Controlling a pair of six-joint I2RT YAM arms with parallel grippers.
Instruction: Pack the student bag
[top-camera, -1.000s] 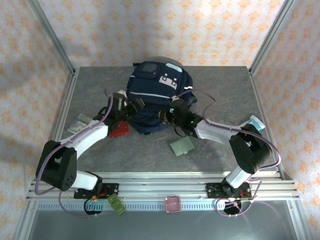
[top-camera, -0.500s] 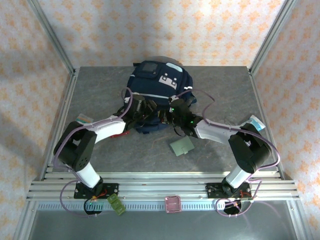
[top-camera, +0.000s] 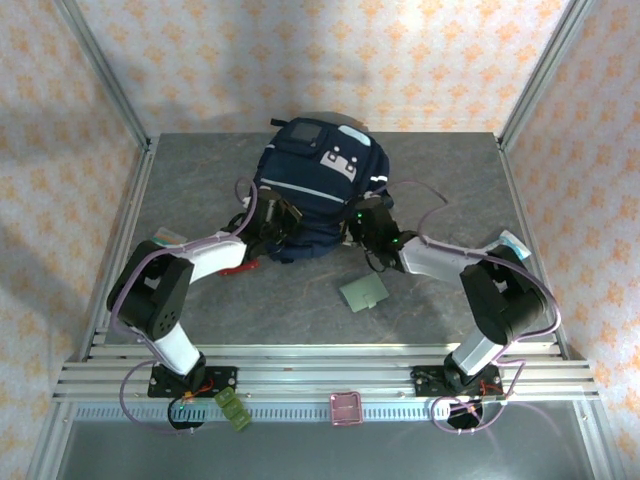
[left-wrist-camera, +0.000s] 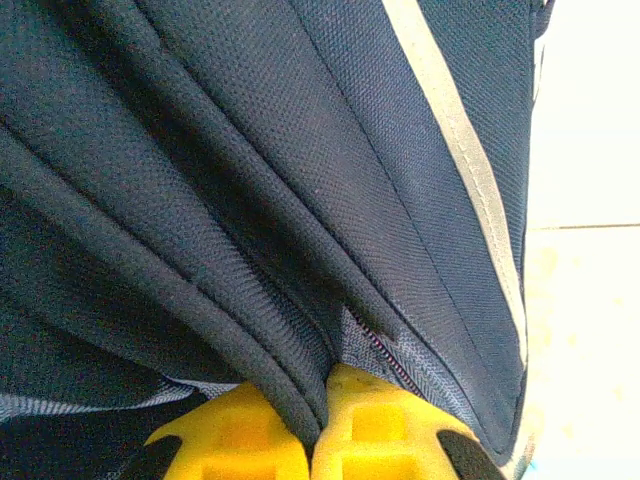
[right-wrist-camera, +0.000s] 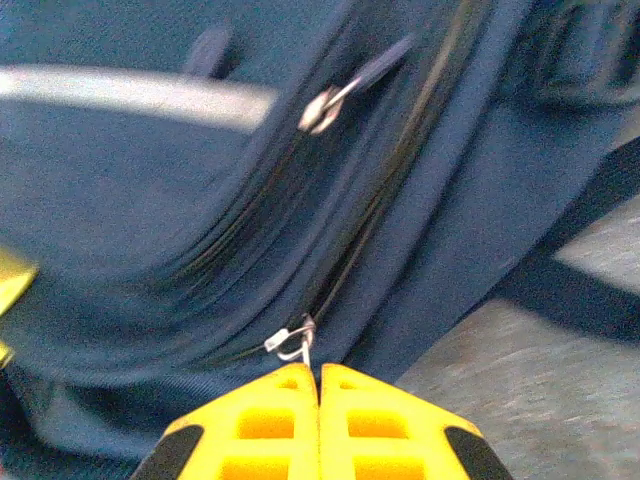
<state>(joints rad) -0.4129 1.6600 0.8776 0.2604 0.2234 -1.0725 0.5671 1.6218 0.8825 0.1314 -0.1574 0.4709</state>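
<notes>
Against the near side of the large navy-blue fabric student bag (top-camera: 318, 190), which sits between my two grippers, both arms reach forward and low. Packing looks unfinished: a flat green square (top-camera: 363, 292) and a small red object (top-camera: 238, 267) lie outside, just in front of the bag. My left gripper (left-wrist-camera: 318, 385) is clamped on a fold of the bag's fabric. My right gripper (right-wrist-camera: 319, 372) is closed tight, with a small metal zipper pull (right-wrist-camera: 293, 342) at its tips (caught or not, I cannot tell).
</notes>
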